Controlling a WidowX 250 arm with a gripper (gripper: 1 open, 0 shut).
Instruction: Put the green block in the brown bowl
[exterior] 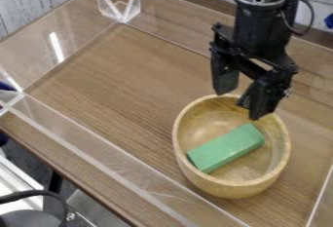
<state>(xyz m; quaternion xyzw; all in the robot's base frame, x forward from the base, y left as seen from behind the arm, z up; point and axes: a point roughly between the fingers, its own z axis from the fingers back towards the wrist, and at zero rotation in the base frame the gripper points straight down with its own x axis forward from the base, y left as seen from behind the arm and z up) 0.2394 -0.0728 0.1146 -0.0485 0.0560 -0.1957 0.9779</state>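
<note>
on my left i see the wooden bench [117, 85] with a clear plastic wall [65, 133] along its near edge and a small clear bracket [120, 7] at the far corner. further right sits the brown bowl [196, 124], and the green block [225, 148] lies flat inside it, angled across the bottom. above the bowl's far rim hangs my gripper [248, 87], pointing down, jaws spread wide and gripping nothing.
</note>
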